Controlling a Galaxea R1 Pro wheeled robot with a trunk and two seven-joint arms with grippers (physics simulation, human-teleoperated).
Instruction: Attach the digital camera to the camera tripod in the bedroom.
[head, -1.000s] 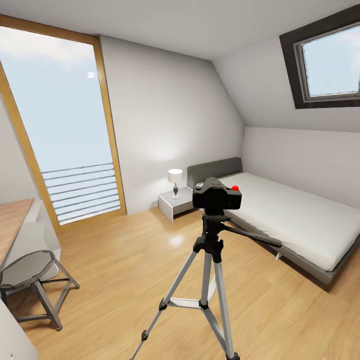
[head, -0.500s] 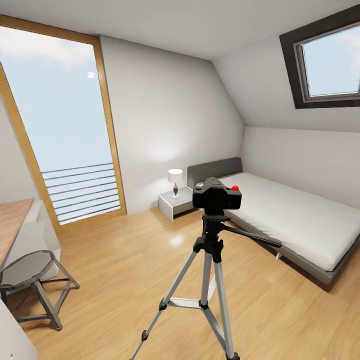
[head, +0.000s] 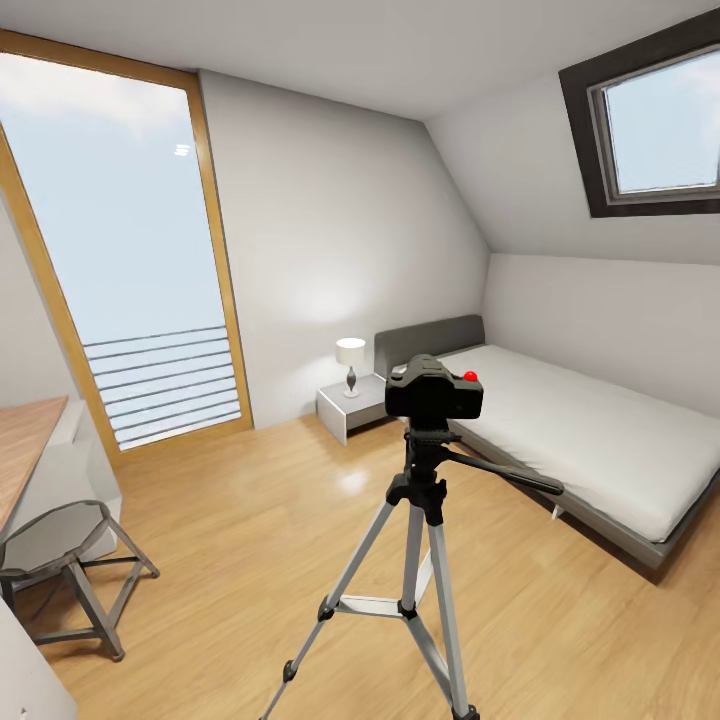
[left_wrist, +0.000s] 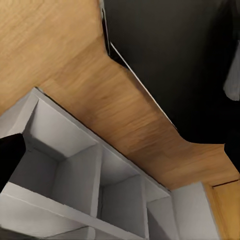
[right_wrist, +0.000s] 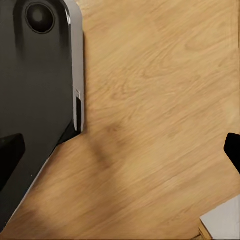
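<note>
I stood in the bedroom and watched the digital camera sitting on the head of the camera tripod, well ahead of both pincers and above where they hung. By the look of it the mounting was done: the body sat square on the head with nothing gripping it, which I took to be why both arms were low and away from it.

The right pincer was spread, one dark fingertip at each side and bare wood floor between and beyond them. The robot's own dark base lay just beside it. The left pincer faced down past a white shelf unit. I saw one dark fingertip for certain, so I could not tell whether it was spread or pressed together.

The camera's long axis ran level and crosswise to the robot, its red button on top at the right pincer's side. I could not tell which face carried the lens (the body was one black block). The tripod's long axis stood upright, its legs splayed for footing. Its black handle slanted down toward the bed, on the right pincer's side. A stool and the bench stood well off on the left pincer's side.
</note>
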